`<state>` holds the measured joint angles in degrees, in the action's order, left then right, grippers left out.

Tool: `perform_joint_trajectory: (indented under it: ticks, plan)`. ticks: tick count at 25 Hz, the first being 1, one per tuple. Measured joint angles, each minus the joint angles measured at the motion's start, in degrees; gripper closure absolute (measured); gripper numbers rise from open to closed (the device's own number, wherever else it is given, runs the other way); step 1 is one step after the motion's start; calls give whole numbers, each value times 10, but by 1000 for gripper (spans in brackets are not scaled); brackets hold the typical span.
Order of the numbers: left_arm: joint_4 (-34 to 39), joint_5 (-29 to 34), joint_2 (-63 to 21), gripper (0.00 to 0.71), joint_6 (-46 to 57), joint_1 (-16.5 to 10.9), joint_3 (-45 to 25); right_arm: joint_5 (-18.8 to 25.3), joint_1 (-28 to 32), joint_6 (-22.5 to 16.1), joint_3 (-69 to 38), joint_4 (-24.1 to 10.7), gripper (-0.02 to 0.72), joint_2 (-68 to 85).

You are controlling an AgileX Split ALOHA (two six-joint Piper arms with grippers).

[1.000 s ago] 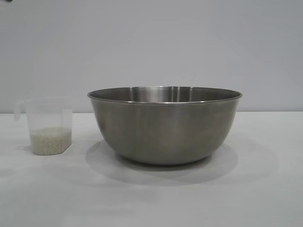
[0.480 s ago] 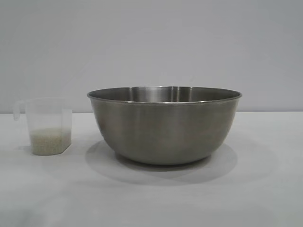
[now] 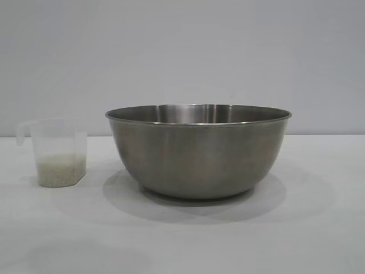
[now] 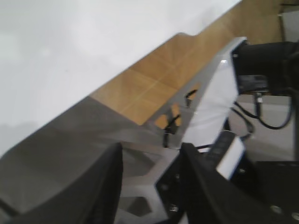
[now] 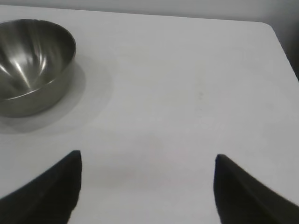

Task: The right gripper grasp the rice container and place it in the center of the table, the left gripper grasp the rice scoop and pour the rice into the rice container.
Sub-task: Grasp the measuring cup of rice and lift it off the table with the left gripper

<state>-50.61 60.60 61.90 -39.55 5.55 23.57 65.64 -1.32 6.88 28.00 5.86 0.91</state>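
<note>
Far left of the exterior view there's the rice scoop [image 3: 57, 151], sitting upright on the table [image 3: 188, 240] with its loop handle sticking out to the left. The rice [image 3: 59, 170] is a pale layer filling roughly the bottom third of it. Nothing is touching the scoop.

Just to its right, with a clear gap of bare table in between, is the rice container [image 3: 198, 151]. It's standing upright around the middle of the tabletop, way bigger than the scoop, with a soft shadow pooled around its base. From this level angle the inside bottom can't be seen.

Neither arm shows up in the exterior view at all. The left gripper [image 4: 152, 186] only appears in its own wrist view, where its two dark fingers [image 4: 100, 186] have a visible gap between them with nothing in it. It's off by the table edge [image 4: 70, 70], looking across some wooden floor [image 4: 154, 84] and a metal frame [image 4: 196, 93], and the scoop isn't in that shot.

The right gripper [image 5: 147, 186] hangs over bare table, jaws spread wide and empty. In the right wrist view the container [image 5: 32, 65] sits well apart from those fingers, and its shiny inside looks empty.
</note>
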Motion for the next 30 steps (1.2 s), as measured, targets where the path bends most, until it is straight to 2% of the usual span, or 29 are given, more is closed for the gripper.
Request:
perform_joint_trajectory:
  ticks: [4,6,13,22,30]
  plan:
    - [119,-85,0,443,108,0,0,0,0,0,0,0,180,0]
    - [155,-134,0,443,149,0,0,0,0,0,0,0,180,0]
    - [161,-314,0,443,184,0,0,0,0,0,0,0,180,0]
    - [156,-554,0,443,156,0,0,0,0,0,0,0,180,0]
    - [164,-672,0,443,143,0,0,0,0,0,0,0,180,0]
